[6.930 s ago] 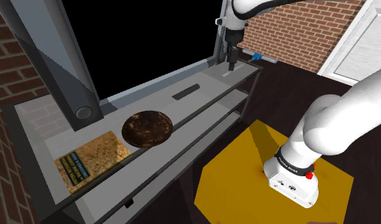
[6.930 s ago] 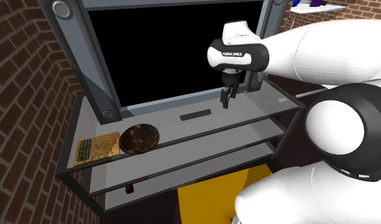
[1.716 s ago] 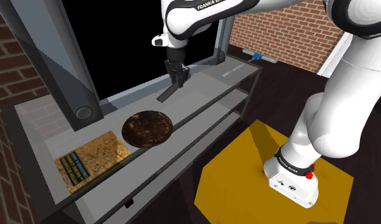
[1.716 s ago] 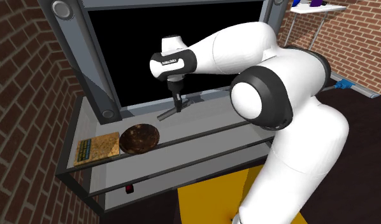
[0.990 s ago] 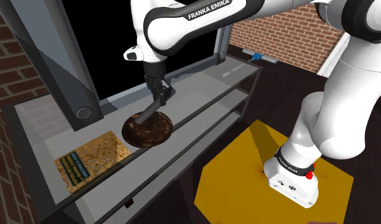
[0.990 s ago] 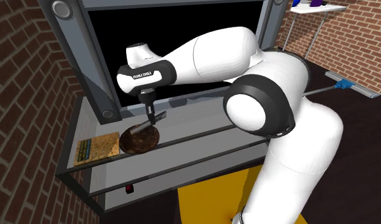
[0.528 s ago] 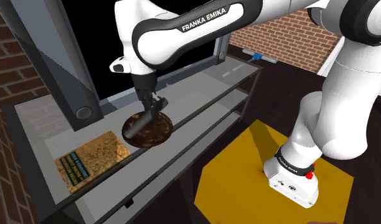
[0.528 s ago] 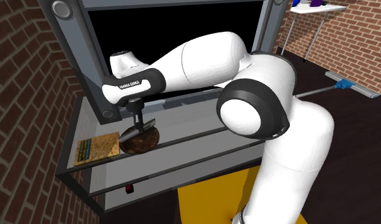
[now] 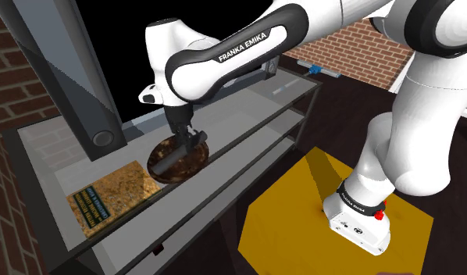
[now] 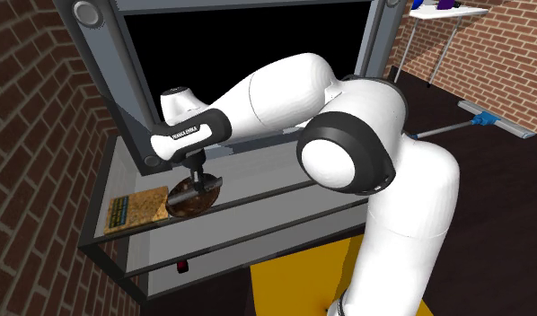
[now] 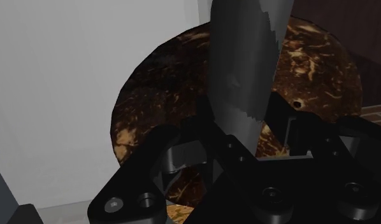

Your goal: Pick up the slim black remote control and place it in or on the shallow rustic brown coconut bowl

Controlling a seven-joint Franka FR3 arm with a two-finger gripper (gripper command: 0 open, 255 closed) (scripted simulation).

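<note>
Gripper (image 9: 186, 141) is clamped on the slim dark remote (image 11: 243, 70), which hangs tilted over the brown coconut bowl (image 9: 196, 161). Can't tell if it's touching. The bowl sits on the top grey shelf (image 9: 247, 105), near a flat brown slab with a blue label (image 9: 115, 195). Brick walls (image 10: 42, 135) around.

The brand "FRANKA EMIKA" is read in white capitals on the black band of the white robot arm (image 9: 251, 43), whereas the yellow lines on the blue label (image 9: 91, 207) of the flat speckled brown box (image 9: 126, 186) cannot be read.
</note>
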